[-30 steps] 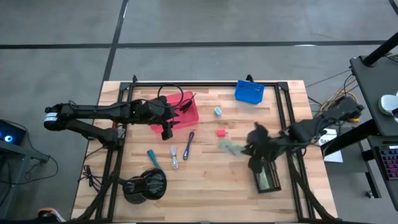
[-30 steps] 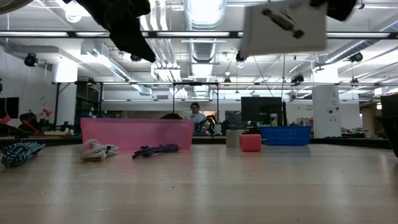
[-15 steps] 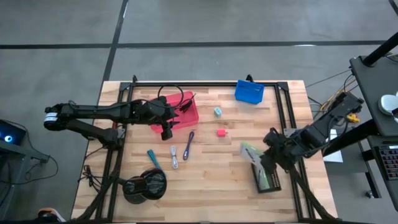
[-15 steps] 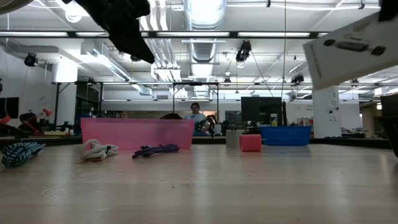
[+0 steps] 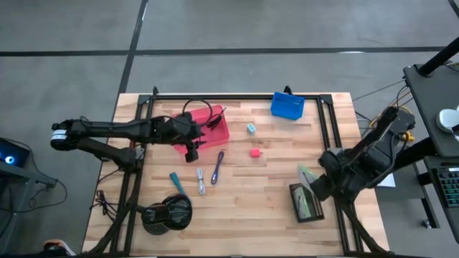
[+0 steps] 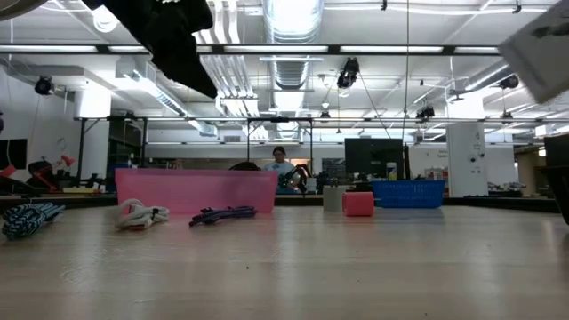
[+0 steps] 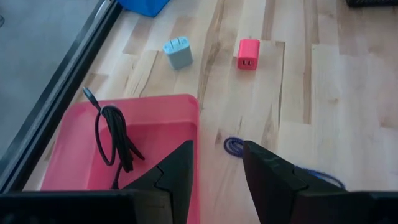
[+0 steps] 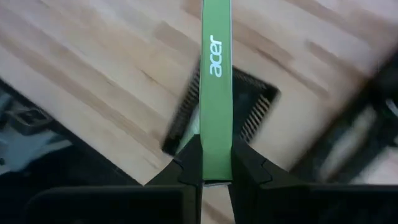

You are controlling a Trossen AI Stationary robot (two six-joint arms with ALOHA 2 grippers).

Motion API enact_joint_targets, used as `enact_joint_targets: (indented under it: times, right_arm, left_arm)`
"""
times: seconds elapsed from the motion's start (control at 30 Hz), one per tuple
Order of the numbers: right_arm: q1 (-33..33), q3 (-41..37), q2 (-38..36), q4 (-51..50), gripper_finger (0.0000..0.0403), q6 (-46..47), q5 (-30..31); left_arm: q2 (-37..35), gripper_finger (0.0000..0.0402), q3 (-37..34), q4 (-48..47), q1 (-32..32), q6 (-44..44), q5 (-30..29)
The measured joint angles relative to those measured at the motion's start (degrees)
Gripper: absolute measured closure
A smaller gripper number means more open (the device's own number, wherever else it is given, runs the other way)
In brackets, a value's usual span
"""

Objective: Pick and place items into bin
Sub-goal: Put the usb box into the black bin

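A wooden tabletop [image 5: 272, 193] is seen from above, with two dark robot arms reaching over it. The right gripper [image 8: 215, 169] hovers above the right edge of the tabletop, its two fingers pinched tight on the narrow edge of a flat green packet [image 8: 216, 87] that bears a white logo; the packet is lifted clear of the wood and hangs above a black slotted tray [image 5: 304, 203] near the front right corner. The left gripper [image 7: 216, 163] hangs over the right rim of a pink bin [image 5: 215, 133] that sits near the back left of the tabletop, its fingers parted with nothing between them. A black coiled cable [image 7: 115, 140] lies inside the pink bin. On the bare wood just in front of the bin lies a purple cord [image 5: 217, 166], with a grey cord [image 5: 201, 179] beside it and a teal cord [image 5: 176, 183] closer to the front left. Near the middle of the tabletop sit a pink cube [image 5: 254, 153] and, closer to the back edge, a pale teal cube [image 5: 251, 128], apart from each other. A blue bin [image 5: 287, 106] stands at the back edge, and a big black round object [image 5: 167, 213] rests near the front left corner.
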Motion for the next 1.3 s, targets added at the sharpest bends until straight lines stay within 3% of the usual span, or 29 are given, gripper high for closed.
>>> enact_joint_targets:
  times: [0.27,0.7,1.3]
  right_arm:
    - [2.10,1.84,3.19,-2.75,0.0369,9.51,-10.77]
    - [2.92,1.49,10.89,2.00,0.0369,10.71,-9.57]
    - [3.27,1.38,22.11,0.04,0.0369,15.48,-10.80]
  left_arm:
    - [0.00,0.0278,-0.86,0.04,0.00,1.33,-0.33]
    - [-0.02,0.0278,-0.33,3.03,0.00,1.42,-0.48]
    - [-0.02,0.0278,-0.25,3.02,0.00,1.44,-0.48]
